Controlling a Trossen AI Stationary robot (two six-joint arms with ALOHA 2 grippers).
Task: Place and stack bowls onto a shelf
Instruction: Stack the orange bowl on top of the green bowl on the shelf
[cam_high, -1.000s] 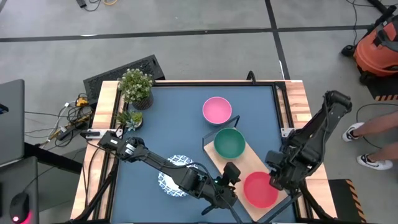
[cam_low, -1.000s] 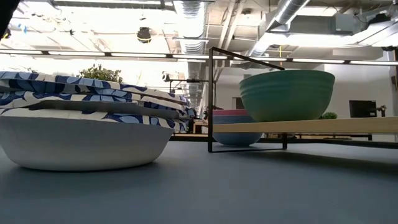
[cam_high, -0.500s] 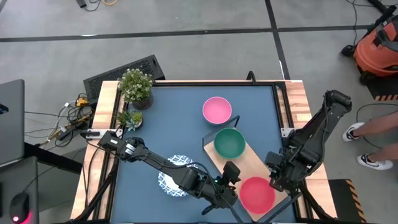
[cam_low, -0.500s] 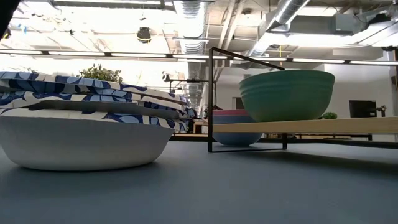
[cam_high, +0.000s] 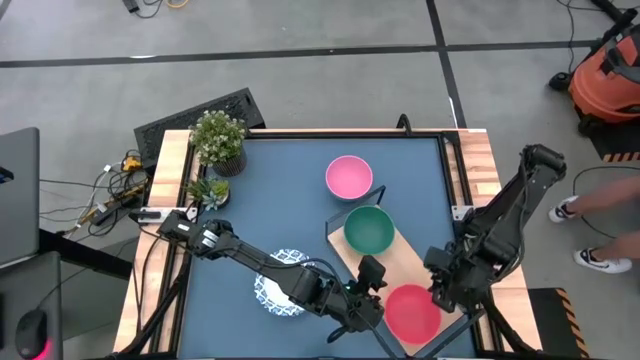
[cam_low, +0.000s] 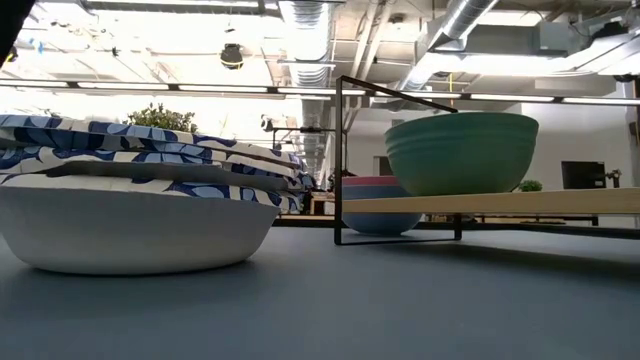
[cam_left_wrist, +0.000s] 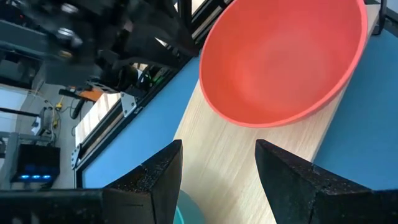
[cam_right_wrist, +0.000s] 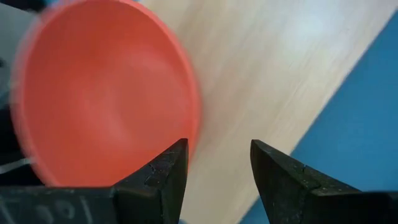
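Note:
The red bowl (cam_high: 411, 312) sits on the near end of the light-wood shelf (cam_high: 408, 262). The green bowl (cam_high: 368, 230) stands on the shelf's far end by the black wire frame (cam_high: 338, 217). The pink bowl (cam_high: 348, 177) rests in a blue bowl on the blue tabletop beyond it. The stacked blue-and-white patterned bowls (cam_high: 272, 296) lie partly under my left arm. My left gripper (cam_high: 368, 278) is open, just left of the red bowl (cam_left_wrist: 283, 59) and apart from it. My right gripper (cam_high: 438, 290) is open at the bowl's right rim (cam_right_wrist: 194, 118). My right gripper comes down slanting from the table's right at the red bowl's right rim (cam_right_wrist: 190, 144). One finger (cam_right_wrist: 168, 168) stands right at that rim and the other over the bare board. I cannot tell whether the finger touches the rim.
Two potted plants (cam_high: 217, 137) stand at the table's far left corner. The patterned stack (cam_low: 130, 215) fills the low view's left, with the green bowl (cam_low: 460, 150) on the shelf (cam_low: 500, 203) to its right. A person's shoes (cam_high: 600, 258) show beyond the right edge.
The red bowl has slid a little along the board toward the table's left and near edge. My right gripper has followed it slightly toward the near edge.

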